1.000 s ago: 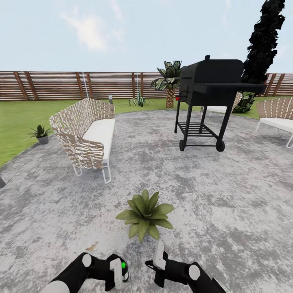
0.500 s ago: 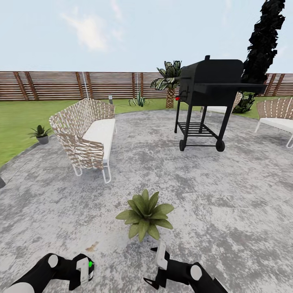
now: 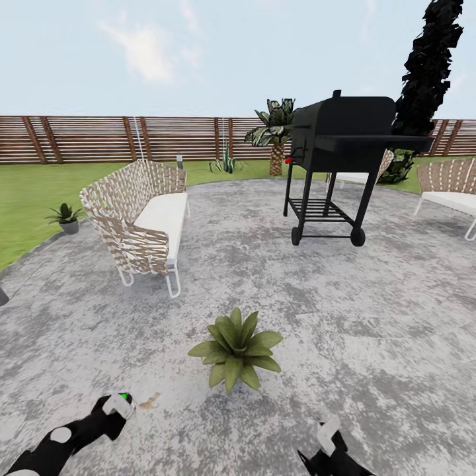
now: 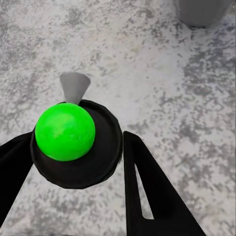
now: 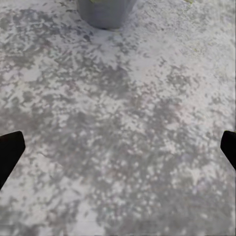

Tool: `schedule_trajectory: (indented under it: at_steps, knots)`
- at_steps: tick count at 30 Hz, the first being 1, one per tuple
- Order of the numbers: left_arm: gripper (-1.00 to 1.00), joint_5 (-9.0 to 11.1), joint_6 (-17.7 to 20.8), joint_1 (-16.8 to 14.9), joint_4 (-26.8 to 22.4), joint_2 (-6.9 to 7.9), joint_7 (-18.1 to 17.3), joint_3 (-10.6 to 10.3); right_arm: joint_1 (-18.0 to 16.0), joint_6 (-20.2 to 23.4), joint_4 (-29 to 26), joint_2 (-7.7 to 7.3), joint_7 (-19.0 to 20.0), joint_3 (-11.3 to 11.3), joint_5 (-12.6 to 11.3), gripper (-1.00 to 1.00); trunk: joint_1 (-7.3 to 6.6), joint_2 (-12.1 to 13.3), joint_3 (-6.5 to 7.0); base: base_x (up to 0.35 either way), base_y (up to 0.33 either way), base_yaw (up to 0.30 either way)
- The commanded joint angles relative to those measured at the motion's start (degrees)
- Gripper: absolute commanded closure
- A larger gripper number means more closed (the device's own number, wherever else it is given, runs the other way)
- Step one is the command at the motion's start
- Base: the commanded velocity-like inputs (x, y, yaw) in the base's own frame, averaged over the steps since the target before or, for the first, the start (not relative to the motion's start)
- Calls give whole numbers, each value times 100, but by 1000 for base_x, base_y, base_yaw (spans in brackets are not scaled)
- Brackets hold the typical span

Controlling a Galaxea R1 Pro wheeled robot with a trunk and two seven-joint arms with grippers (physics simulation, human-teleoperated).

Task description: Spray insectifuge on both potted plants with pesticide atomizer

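Observation:
A potted plant (image 3: 235,347) with broad pointed green leaves stands on the stone patio just ahead of me. Its grey pot (image 4: 201,11) shows at the edge of the left wrist view, and the same pot (image 5: 105,11) in the right wrist view. The second potted plant (image 3: 65,215) sits far left at the lawn's edge. My left gripper (image 3: 118,406) is low at the bottom left, shut on the pesticide atomizer (image 4: 73,142), a dark round bottle whose top shows bright green. My right gripper (image 3: 328,441) hangs open over bare patio at the bottom edge.
A wicker sofa (image 3: 142,215) stands left of centre and a black wheeled grill (image 3: 340,155) at the back right. A wicker chair (image 3: 453,188) is at the right edge. The wooden fence (image 3: 86,139), a palm (image 3: 276,132) and an agave (image 3: 226,162) line the lawn behind.
Both arms have drawn apart. The left gripper carried the atomizer leftward from beside the near plant. The right gripper sank to the bottom edge. The camera has not moved.

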Motion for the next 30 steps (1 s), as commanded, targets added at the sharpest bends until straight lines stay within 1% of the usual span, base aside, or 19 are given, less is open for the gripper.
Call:
schedule_trajectory:
  at_steps: [1,2,3,4,5,6,7,8,9,10,11,12,14,19,23,26,27,29,30]
  knots:
    - [100,8,-16,-5,2,-10,3,226,-4,-22,171,-29,-240,-75,18,-100,-1,-2,-5,0,0,0]
    - [100,61,5,-5,4,-24,41,479,-2,-25,373,-58,-777,-98,13,-100,-1,-2,-5,0,0,0]
    - [100,90,40,-9,5,-37,83,676,2,-24,523,-70,-1335,-113,11,-100,-1,-2,-5,0,0,0]
    - [100,103,94,-11,7,-47,109,774,3,-22,610,-72,-1701,-120,5,-100,-1,-2,-5,0,0,0]
    - [100,110,280,-15,11,-79,132,855,4,-21,751,-71,-2256,-129,-7,-100,-1,-2,-5,0,0,0]
    - [100,95,545,-26,6,-136,141,871,8,-26,866,-68,-2647,-137,-38,-100,-1,-2,-5,0,0,0]
    - [100,67,991,-48,2,-212,143,877,11,-37,1023,-62,-3096,-186,-164,-100,-1,-2,-5,0,0,0]
    - [100,60,1313,-61,-1,-246,137,879,12,-42,1097,-60,-3295,-262,-331,-100,-1,-2,-5,0,0,0]
    - [100,56,1642,-70,-2,-268,129,877,13,-44,1144,-56,-3422,-378,-601,-100,-1,-2,-5,0,0,0]
    - [100,53,2137,-79,-7,-291,125,878,14,-42,1206,-51,-3548,-573,-1182,-100,-1,-2,-5,0,0,0]
    - [100,52,2362,-82,-9,-299,124,880,14,-41,1230,-41,-3580,-643,-1551,-100,-1,-2,-5,0,0,0]
    - [100,52,2412,-82,-10,-300,123,879,14,-41,1235,-39,-3586,-658,-1629,-100,-1,-2,-5,0,0,0]
    - [100,56,2584,-84,-13,-295,113,880,14,-40,1251,-32,-3606,-707,-1895,-100,-1,-2,-5,0,0,0]
    - [100,52,2570,-67,-58,-291,82,862,14,-40,1238,-35,-3606,-718,-1951,-100,-1,-2,-5,0,0,0]
    - [100,53,2652,-85,-67,-256,86,872,14,-46,1171,6,-3604,-697,-1952,-100,-1,-2,-5,0,0,0]
    - [100,48,3030,-186,-100,-282,78,867,14,-48,976,29,-3604,-686,-1949,-100,-1,-2,-5,0,0,0]
    - [100,47,3089,-232,-103,-290,62,866,14,-49,963,33,-3606,-685,-1947,-100,-1,-2,-5,0,0,0]
    - [100,44,3168,-294,-110,-306,-68,851,14,-49,959,30,-3613,-688,-1942,-100,-1,-2,-5,0,0,0]
    - [100,34,3218,-348,-118,-324,-235,797,14,-49,969,17,-3621,-692,-1948,-100,-1,-2,-5,92,0,0]
